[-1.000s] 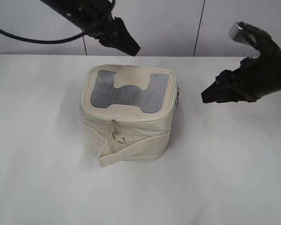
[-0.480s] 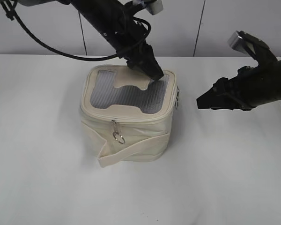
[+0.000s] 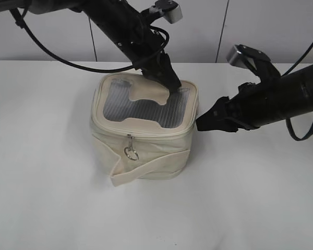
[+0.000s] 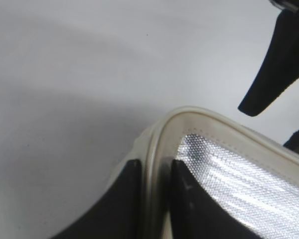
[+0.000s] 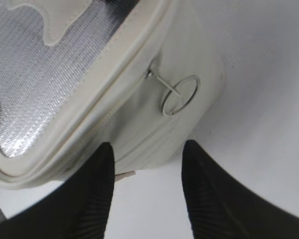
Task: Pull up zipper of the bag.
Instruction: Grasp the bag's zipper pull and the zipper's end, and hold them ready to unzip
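Observation:
The cream bag (image 3: 141, 148) with a grey mesh top (image 3: 146, 107) stands mid-table. Its zipper (image 3: 146, 133) runs round the top rim; one silver slider with a ring pull (image 3: 131, 152) hangs at the front. My left gripper (image 3: 173, 83) is at the back right corner of the top, and in the left wrist view (image 4: 152, 167) its jaws are closed on the rim (image 4: 189, 117). My right gripper (image 3: 201, 125) is open beside the bag's right side. In the right wrist view (image 5: 148, 145) a second ring pull (image 5: 181, 94) lies just ahead of its jaws, untouched.
The wide strap band (image 3: 146, 169) sticks out at the bag's front lower left. The white table (image 3: 240, 198) surrounds the bag. A black cable (image 3: 41, 49) trails from the left arm at the back. The right gripper's fingertip (image 4: 274, 64) shows in the left wrist view.
My left gripper came down from the back onto the bag's back right rim and closed on it. My right gripper moved left, up to the bag's right side.

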Tool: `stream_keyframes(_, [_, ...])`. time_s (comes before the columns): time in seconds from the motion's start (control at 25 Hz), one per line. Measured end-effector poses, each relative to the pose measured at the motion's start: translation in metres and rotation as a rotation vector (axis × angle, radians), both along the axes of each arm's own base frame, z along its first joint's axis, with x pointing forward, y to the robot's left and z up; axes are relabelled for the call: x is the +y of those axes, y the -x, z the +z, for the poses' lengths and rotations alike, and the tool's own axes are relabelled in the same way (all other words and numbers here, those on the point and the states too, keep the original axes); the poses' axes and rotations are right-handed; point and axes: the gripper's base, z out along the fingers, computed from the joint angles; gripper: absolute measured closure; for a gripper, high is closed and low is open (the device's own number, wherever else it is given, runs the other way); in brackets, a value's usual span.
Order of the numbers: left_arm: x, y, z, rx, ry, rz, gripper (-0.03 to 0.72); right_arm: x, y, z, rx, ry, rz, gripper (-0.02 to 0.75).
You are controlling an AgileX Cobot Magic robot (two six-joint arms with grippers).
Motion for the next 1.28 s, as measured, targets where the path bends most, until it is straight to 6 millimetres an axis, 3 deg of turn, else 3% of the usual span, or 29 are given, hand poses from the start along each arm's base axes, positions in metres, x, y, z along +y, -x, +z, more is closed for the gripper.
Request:
stream_keyframes(0.08, [0.0,0.0,-0.001,-0.002,-0.003,0.002,0.602,0.003,-0.001,-0.004,-0.019,0.032,-0.008,0.377])
stream_keyframes(0.16, [0.0,0.0,-0.001,-0.002,-0.003,0.002,0.638,0.002,-0.004,-0.005,-0.042,0.062,-0.031,0.377])
stream_keyframes(0.56, [0.0,-0.001,-0.001,0.008,-0.004,0.024,0.638,0.0,-0.011,-0.007,-0.083,0.091,-0.062,0.377])
stream_keyframes(1.16, [0.0,-0.001,-0.001,0.004,-0.01,0.025,0.641,0.016,-0.024,-0.018,-0.043,0.047,-0.01,0.379])
stream_keyframes(1.28, [0.001,-0.002,-0.001,0.003,-0.01,0.026,0.641,0.019,-0.033,-0.023,-0.048,0.055,-0.029,0.461])
